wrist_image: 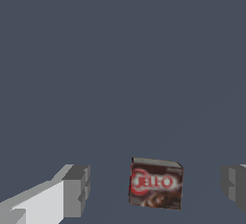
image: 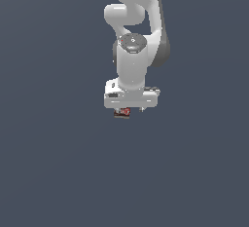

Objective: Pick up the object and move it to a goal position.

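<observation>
The object is a small box (wrist_image: 156, 183), red and dark brown with white lettering. In the wrist view it sits upright between my two fingers, with a gap on each side; one finger (wrist_image: 77, 190) and the other (wrist_image: 234, 184) do not touch it. My gripper (wrist_image: 155, 187) is open around it. In the exterior view the white arm hangs straight down and the box (image: 122, 112) peeks out just under the gripper (image: 130, 109). The fingers are mostly hidden there by the hand.
A plain dark grey-blue surface (image: 58, 172) fills both views. No other objects, edges or goal marker show.
</observation>
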Tool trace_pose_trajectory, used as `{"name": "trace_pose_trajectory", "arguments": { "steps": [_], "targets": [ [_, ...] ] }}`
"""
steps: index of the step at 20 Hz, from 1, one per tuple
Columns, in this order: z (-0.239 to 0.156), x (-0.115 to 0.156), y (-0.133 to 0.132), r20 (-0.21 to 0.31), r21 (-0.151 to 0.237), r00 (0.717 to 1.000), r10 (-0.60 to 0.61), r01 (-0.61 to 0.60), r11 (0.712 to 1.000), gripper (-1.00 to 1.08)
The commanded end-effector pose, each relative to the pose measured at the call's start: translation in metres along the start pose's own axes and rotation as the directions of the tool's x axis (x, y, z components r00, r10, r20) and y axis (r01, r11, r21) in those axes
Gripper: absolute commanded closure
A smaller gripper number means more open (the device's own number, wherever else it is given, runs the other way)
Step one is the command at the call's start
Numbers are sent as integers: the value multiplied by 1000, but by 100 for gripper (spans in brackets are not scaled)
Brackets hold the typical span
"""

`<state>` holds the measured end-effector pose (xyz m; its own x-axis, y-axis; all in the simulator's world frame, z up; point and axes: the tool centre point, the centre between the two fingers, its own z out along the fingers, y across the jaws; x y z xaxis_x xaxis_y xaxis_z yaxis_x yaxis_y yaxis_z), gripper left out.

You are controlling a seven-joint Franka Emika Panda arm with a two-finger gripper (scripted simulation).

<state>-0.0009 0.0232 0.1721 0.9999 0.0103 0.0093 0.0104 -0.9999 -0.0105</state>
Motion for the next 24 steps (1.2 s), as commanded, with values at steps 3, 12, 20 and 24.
{"name": "trace_pose_trajectory", "arguments": {
  "steps": [3,12,20,24],
  "targets": [
    [0,0,1,-2,1,1000,3,-3,1000,-92],
    [-7,6,10,-25,22,998,57,-57,998,-92],
    [-4,4,10,-23,18,999,25,-24,1000,-92],
    [0,1,12,-23,15,1000,-22,22,1000,-92]
  ]
}}
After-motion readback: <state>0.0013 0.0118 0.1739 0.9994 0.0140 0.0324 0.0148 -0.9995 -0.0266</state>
